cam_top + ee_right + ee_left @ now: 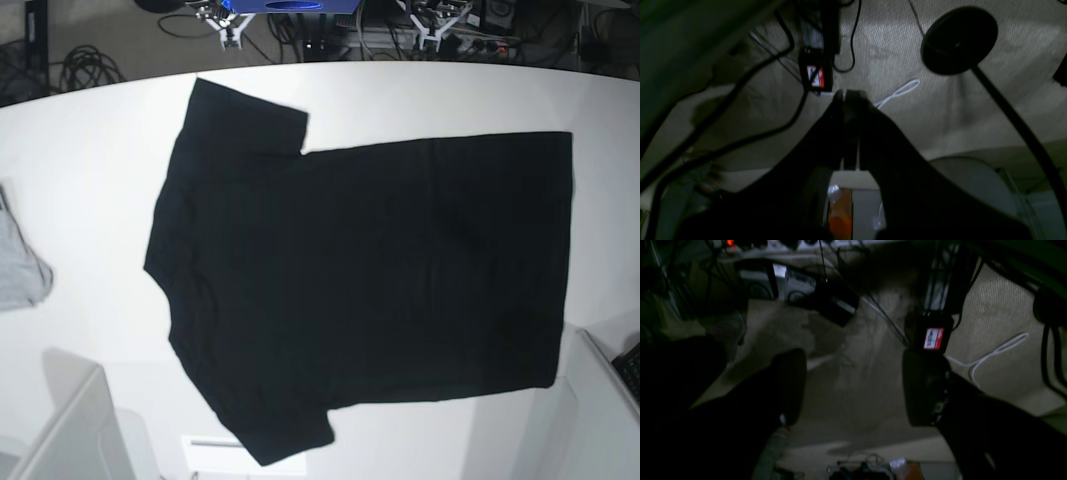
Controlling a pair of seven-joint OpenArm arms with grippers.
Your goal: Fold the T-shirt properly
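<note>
The T-shirt [370, 280] lies flat, plain black side up, filling the middle of the white bench [100, 130] in the base view — collar end toward the left of the frame, hem toward the right, one sleeve at upper left, the other at lower centre. Spread out like this, probably ready for a first fold; nothing folded yet. A light grey garment [18, 270] sits at the left edge, well apart from the shirt.

Both grippers show at the top edge of the base view. Both wrist views look down at carpeted floor and cables, so the arms seem parked off the bench. Left gripper [853, 386] — fingers apart, nothing between them. Right gripper [846, 100] — fingers pressed together, empty.

No containers with contents that can be made out.
</note>
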